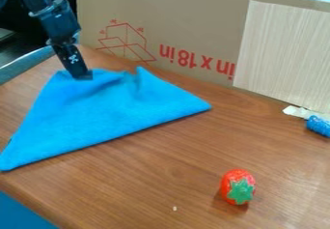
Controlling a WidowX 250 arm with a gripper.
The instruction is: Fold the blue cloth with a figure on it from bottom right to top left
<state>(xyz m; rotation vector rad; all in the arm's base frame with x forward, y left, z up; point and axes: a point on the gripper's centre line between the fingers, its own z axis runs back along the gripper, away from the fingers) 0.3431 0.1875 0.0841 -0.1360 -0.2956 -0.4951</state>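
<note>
The gripper [83, 76] hangs down at the upper left, its tip just above the top left part of the blue cloth [103, 114]. The cloth lies on the wooden table as a rough triangle, with one long edge running from the lower left up to a corner at the right. Near its top edge the fabric is wrinkled, and a small peak stands up to the right of the gripper. No figure can be made out on the cloth.
A red toy strawberry [238, 187] with a green top sits at the lower right of the table [155, 184]. A cardboard panel [193, 18] stands along the back. A blue roll [318, 126] lies at the right edge.
</note>
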